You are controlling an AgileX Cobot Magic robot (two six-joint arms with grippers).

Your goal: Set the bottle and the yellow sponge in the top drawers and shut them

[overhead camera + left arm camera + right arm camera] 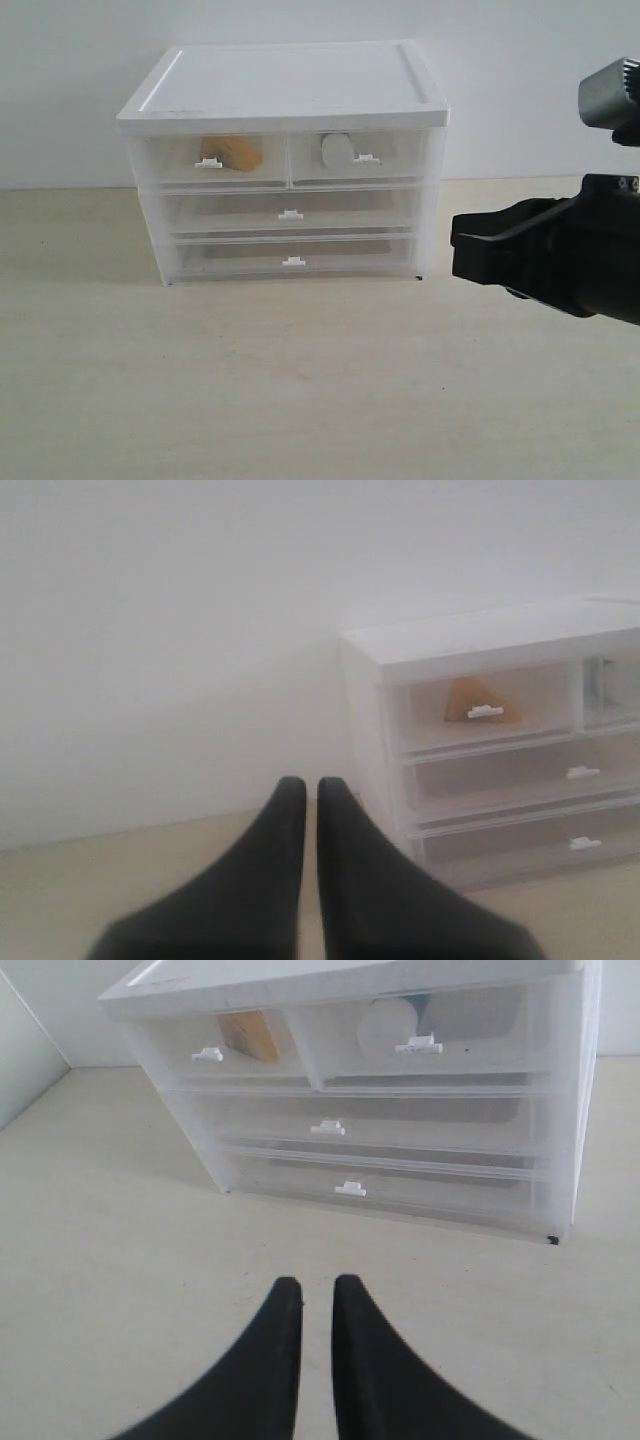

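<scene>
Both 2 top drawers (172, 160) sit flush in the cabinet (285, 85): yellow sponge (234, 155) behind the left front, bottle (337, 150) behind the right. Your left gripper (311, 785) and right gripper (318, 1285) hang clear, fingers nearly together and empty. Likely nothing is left to push.

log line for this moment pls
yellow sponge in left top drawer | bottle in right top drawer | drawers closed | left gripper, right gripper empty
</scene>
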